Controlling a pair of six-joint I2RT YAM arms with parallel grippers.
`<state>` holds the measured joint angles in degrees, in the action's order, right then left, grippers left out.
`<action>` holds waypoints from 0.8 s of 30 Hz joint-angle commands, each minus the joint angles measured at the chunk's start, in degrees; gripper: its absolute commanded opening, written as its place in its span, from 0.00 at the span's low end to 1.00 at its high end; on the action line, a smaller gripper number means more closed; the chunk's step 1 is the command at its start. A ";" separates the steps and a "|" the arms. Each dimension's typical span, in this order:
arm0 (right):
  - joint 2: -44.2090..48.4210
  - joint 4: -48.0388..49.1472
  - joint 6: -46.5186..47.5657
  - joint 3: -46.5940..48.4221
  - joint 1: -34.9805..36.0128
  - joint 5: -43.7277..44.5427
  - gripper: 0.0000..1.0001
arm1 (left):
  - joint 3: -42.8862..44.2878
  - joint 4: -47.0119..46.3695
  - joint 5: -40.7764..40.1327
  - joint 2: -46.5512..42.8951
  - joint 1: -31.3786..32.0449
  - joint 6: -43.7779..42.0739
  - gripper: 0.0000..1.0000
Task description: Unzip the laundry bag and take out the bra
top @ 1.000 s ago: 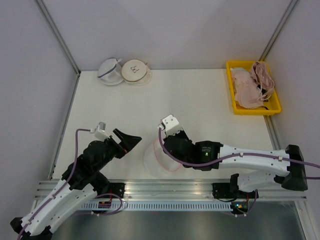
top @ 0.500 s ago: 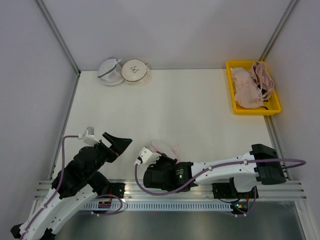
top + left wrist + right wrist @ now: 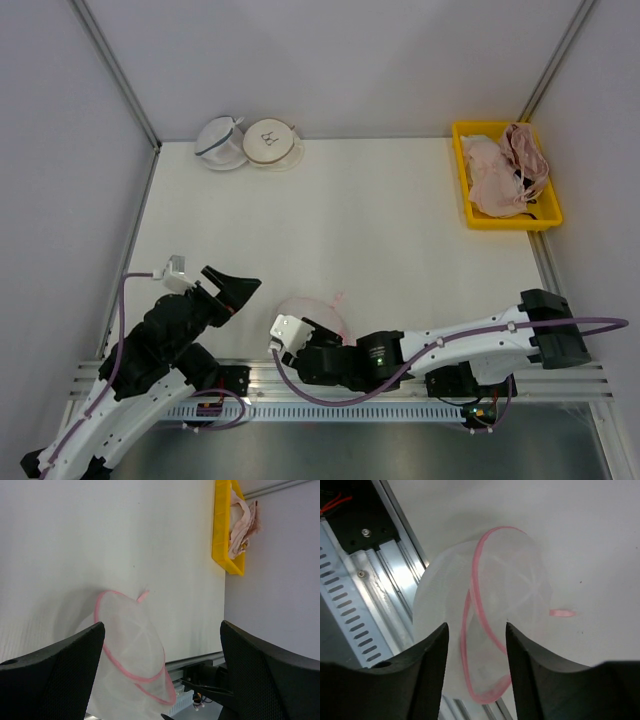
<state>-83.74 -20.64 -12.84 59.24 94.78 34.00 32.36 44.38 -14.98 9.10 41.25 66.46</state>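
Bag [image 3: 520, 580] lies loose below right gripper's [image 3: 476, 630] parted jaws; best lift straight up, clear of mesh. Left gripper [image 3: 161, 626] gapes wide.

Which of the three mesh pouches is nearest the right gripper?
The pink-rimmed laundry bag, right by the right gripper at the near edge; the dark-trimmed pouch and beige-rimmed pouch sit in the far left corner.

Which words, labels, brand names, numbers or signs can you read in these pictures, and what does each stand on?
No text can be read in any view.
The round beige-rimmed mesh pouch bears a small dark printed mark: too small to tell whether it holds letters.
The round white mesh laundry bag with pink rim and the yellow plastic tray show no lettering.
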 commanded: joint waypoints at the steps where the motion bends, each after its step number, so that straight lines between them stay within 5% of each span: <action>1: 7.18 5.18 -1.66 -1.93 0.23 -4.04 0.57 | 2.09 -0.52 2.57 1.88 0.05 -0.01 0.99; 5: 10.09 -1.14 -5.87 -0.89 0.14 9.03 0.60 | 1.83 -3.07 9.17 6.27 0.05 -1.15 0.99; 7: 11.84 -6.74 -11.05 -0.18 -0.47 19.89 0.68 | 1.57 -3.68 11.89 8.20 0.05 -1.42 0.99; 8: 12.55 -8.69 -12.63 0.25 -1.09 22.49 0.80 | 1.48 -4.12 12.60 8.47 0.05 -1.59 0.99; 10: 14.57 -13.95 -17.21 0.61 -4.40 25.49 0.82 | 0.52 -5.26 14.71 8.74 0.05 -1.59 0.99; 12: 17.11 -15.56 -19.05 0.09 -7.23 25.50 0.98 | -0.62 -6.93 16.99 8.13 0.05 -1.94 0.99; 16: 24.58 -14.51 -20.02 -3.08 -10.32 25.33 0.98 | -4.05 -15.08 24.37 5.41 0.05 -6.67 0.99; 24: 43.21 -14.60 -18.54 -6.77 -10.58 21.04 0.98 | -2.49 -16.70 24.04 -1.73 0.05 -15.30 1.00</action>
<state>-44.56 -34.81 -31.35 53.01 84.36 56.64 27.62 31.18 7.07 7.14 41.25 57.49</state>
